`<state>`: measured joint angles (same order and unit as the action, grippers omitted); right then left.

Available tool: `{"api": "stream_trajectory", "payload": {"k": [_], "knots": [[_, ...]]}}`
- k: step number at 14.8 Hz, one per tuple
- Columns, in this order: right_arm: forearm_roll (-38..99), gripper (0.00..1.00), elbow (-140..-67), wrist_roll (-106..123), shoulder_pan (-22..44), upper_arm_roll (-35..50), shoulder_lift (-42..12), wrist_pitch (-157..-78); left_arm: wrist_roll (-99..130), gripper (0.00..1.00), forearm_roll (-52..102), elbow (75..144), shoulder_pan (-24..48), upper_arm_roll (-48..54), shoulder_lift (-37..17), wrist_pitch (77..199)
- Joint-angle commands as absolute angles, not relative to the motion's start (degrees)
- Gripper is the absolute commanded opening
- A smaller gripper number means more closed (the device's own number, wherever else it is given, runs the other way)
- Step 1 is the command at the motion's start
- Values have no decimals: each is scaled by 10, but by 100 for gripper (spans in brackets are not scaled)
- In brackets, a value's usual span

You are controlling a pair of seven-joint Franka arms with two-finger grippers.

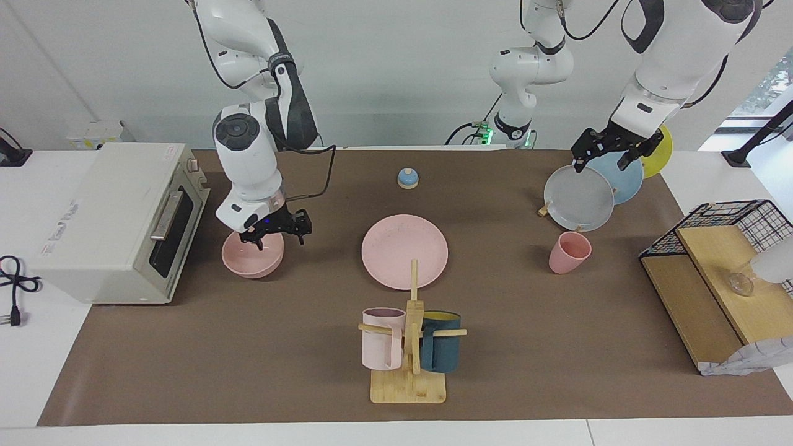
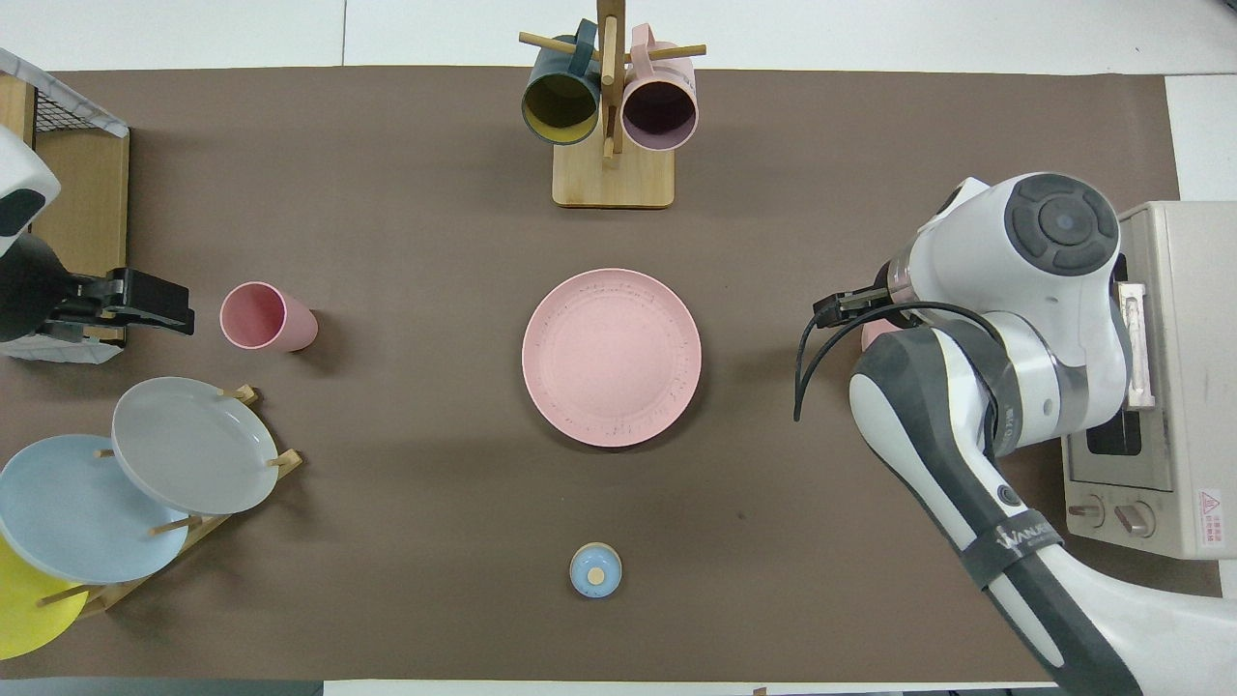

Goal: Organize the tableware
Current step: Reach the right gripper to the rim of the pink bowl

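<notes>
A brown mat is covering a white desk (image 1: 37,347) where two robot arms are working. At the middle of the mat a wide, flat, round matte pink plate (image 1: 404,249) is lying face up. Toward the right arm's end, just beside a boxy beige toaster oven (image 1: 111,220), a rounded matte pink bowl (image 1: 251,260) is sitting upright, and the right gripper (image 1: 277,233) is reaching down at its rim with its fingers apart, not visibly clamped on anything. Toward the left arm's end, a small handleless tapered pink cup (image 1: 569,252) is standing upright; nearer the robots than the cup, grey, blue and yellow plates (image 1: 579,198) are leaning upright in a wooden rack. The left gripper (image 1: 610,152) is waiting in the air beyond those rack plates; whether it is parted or closed cannot be told. The pink pieces are looking light, stiff and smooth, likely hard plastic or similar, so the bowl is probably best pinched across its rim wall, the cup across its lip, while the flat plate is offering only a thin edge. In the overhead view, pale lettering on the right arm's dark sleeve is appearing to read "WANA" (image 2: 1026,535); a red warning triangle sticker (image 2: 1209,504) on the oven is too small to read.
</notes>
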<state>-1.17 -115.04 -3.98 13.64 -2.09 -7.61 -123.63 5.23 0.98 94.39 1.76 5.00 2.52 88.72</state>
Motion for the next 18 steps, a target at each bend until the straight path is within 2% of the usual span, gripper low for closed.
{"api": "stream_trajectory", "payload": {"k": [1,2,3,4,8,10,12,13,18], "knots": [[1,100,-1204,-41,131,-19,-47,-1262,53,100,0,949,10,58,36,877],[1,98,-1217,-43,134,-18,-47,-1270,55,100,0,949,14,58,36,881],[1,89,-1235,-45,146,-19,-46,-1294,55,100,0,949,15,58,36,882],[1,85,-1245,-44,147,-19,-47,-1313,56,100,0,949,14,58,36,880],[-1,84,-1259,-40,139,-20,-55,-1323,57,100,0,949,11,58,36,879],[-8,79,-1260,-39,139,-21,-55,-1325,57,100,0,949,10,58,36,878],[-16,61,-1263,-40,135,-21,-55,-1325,59,100,0,949,10,57,36,880],[-19,57,-1266,-39,128,-20,-55,-1329,59,100,0,949,8,56,36,879],[-22,58,-1284,-31,127,-21,-53,-1351,60,100,0,950,7,55,36,886]]}}
